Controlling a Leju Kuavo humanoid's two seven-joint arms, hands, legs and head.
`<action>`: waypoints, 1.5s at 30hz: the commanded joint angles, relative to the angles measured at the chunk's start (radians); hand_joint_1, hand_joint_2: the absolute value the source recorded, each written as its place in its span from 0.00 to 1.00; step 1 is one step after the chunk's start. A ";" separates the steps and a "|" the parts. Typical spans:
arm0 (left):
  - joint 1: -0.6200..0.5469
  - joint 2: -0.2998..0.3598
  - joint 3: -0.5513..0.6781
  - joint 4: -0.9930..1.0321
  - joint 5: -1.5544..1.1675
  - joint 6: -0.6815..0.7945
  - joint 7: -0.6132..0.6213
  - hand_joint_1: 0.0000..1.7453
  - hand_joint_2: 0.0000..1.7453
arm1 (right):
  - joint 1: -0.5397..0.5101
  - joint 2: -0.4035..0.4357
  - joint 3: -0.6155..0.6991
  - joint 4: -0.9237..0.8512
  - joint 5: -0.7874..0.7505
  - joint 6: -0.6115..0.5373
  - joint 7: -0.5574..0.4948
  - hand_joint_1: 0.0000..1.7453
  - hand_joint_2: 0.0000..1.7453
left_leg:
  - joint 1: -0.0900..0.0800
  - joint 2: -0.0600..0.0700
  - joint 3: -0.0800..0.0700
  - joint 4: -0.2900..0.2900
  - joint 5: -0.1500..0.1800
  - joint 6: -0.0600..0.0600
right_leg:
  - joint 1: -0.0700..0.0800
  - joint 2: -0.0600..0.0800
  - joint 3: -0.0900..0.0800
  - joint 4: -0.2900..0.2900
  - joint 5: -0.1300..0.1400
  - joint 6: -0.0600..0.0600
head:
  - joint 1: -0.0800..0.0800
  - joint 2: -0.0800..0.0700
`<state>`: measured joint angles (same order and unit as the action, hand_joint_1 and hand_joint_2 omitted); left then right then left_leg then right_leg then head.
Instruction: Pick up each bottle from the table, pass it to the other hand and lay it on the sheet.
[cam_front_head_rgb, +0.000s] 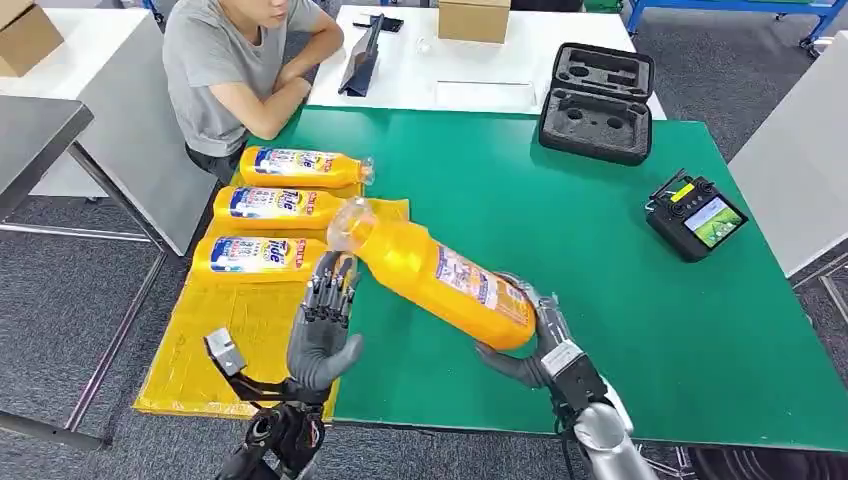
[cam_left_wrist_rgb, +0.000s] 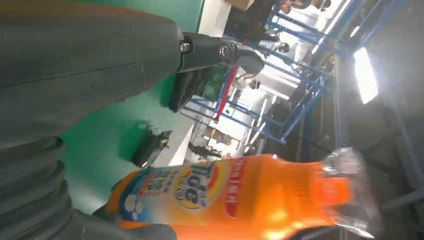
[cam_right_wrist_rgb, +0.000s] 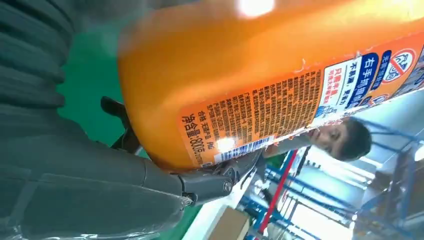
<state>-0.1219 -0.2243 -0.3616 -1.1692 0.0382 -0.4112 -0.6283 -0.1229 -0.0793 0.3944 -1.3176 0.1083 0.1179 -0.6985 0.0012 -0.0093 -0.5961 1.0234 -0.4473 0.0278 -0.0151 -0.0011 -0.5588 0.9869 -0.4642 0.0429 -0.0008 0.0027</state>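
Yellow sheet (cam_front_head_rgb: 215, 340) on the left end of the green tabletop (cam_front_head_rgb: 620, 300), three bottles (cam_front_head_rgb: 268, 207) already laid flat on it in a row, caps toward the tabletop's middle, so the near part of the sheet is free for the next one. A person (cam_front_head_rgb: 225, 70) sits beyond the sheet, arms on the white table.

My left hand (cam_front_head_rgb: 322, 335) is raised at the sheet's right edge, fingers apart and pointing up, holding nothing. I judge it is there to take the handover. The fourth bottle (cam_front_head_rgb: 440, 275) is in the air just right of the sheet, tilted, cap end nearly over my left hand. My right hand (cam_front_head_rgb: 535, 345) grips its base from below, fingers wrapped round it, leaving the neck half free. Handover not yet done.

Right of that: black foam case (cam_front_head_rgb: 597, 100), controller (cam_front_head_rgb: 695, 215).
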 joint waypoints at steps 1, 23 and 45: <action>-0.068 0.016 -0.046 0.117 -0.006 0.000 -0.070 0.00 1.00 | -0.051 -0.006 0.088 0.024 -0.005 0.016 0.000 1.00 1.00 | 0.001 0.002 0.002 -0.001 0.000 -0.002 | 0.001 0.002 0.002 -0.001 0.001 -0.002 | 0.000 0.000; -0.073 0.026 -0.040 0.097 0.001 0.008 -0.070 0.00 1.00 | -0.073 -0.010 0.143 0.090 0.014 0.005 0.000 1.00 1.00 | 0.001 0.002 0.003 -0.001 0.000 -0.002 | 0.001 0.002 0.002 -0.001 0.000 -0.002 | 0.000 0.000; -0.062 0.031 -0.090 0.032 -0.014 0.005 -0.070 0.00 1.00 | -0.135 -0.017 0.141 0.186 0.030 -0.040 0.000 1.00 1.00 | 0.001 0.002 0.001 0.000 0.000 -0.001 | 0.001 0.001 0.001 0.000 0.000 -0.001 | 0.000 0.000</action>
<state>-0.1602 -0.2289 -0.4059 -1.1509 0.0313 -0.4036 -0.6283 -0.1925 -0.0778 0.5264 -1.2082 0.1549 0.0947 -0.6985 0.0013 -0.0092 -0.5964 1.0234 -0.4472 0.0278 -0.0148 -0.0010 -0.5588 0.9870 -0.4642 0.0429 -0.0004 0.0030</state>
